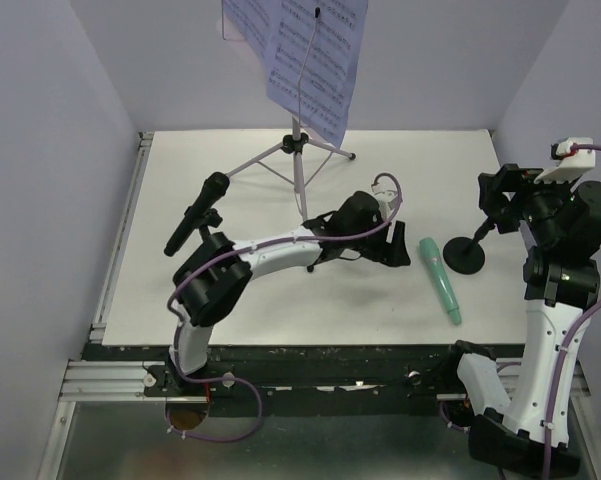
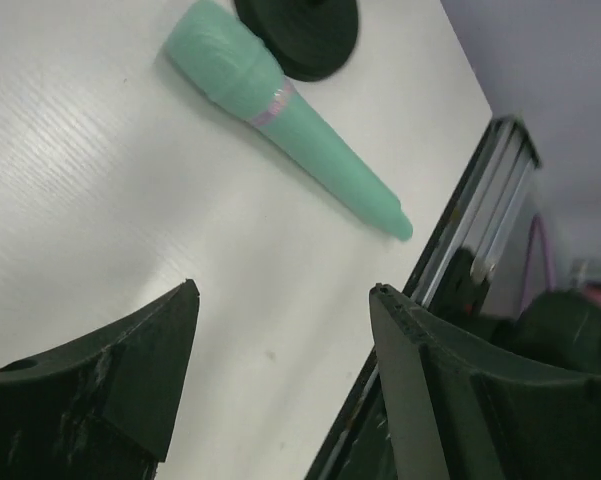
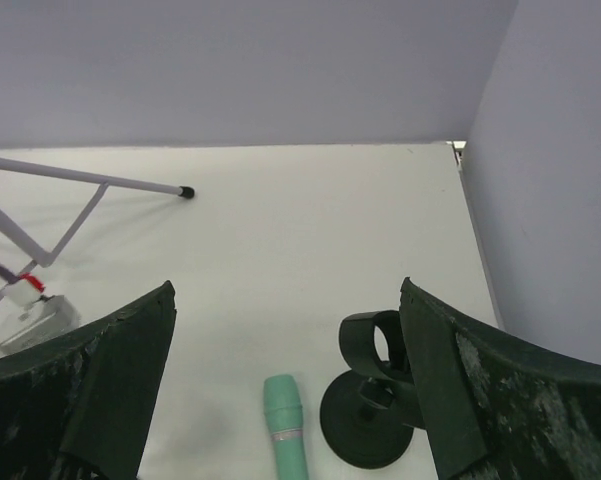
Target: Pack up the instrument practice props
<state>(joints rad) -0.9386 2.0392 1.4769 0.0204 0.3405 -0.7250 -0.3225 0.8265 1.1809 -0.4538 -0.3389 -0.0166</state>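
Observation:
The teal microphone (image 1: 440, 281) lies flat on the white table, beside a black round-based clip holder (image 1: 464, 256) whose clip is empty. My left gripper (image 1: 400, 250) hovers just left of the microphone (image 2: 280, 110), open, with only bare table between its fingers (image 2: 130, 380). My right gripper (image 1: 495, 198) hangs open above the holder (image 3: 375, 405) and the microphone (image 3: 285, 425), holding nothing. At the back stands the silver tripod pole (image 1: 298, 150) carrying white sheet-music pages (image 1: 310, 50).
A black microphone (image 1: 195, 225) leans at the left, its lower end in plain view beside my left arm. The tripod's legs (image 3: 90, 181) spread over the back of the table (image 1: 280, 300). Lilac walls close in on three sides, and a metal rail (image 2: 480, 230) runs along the near edge.

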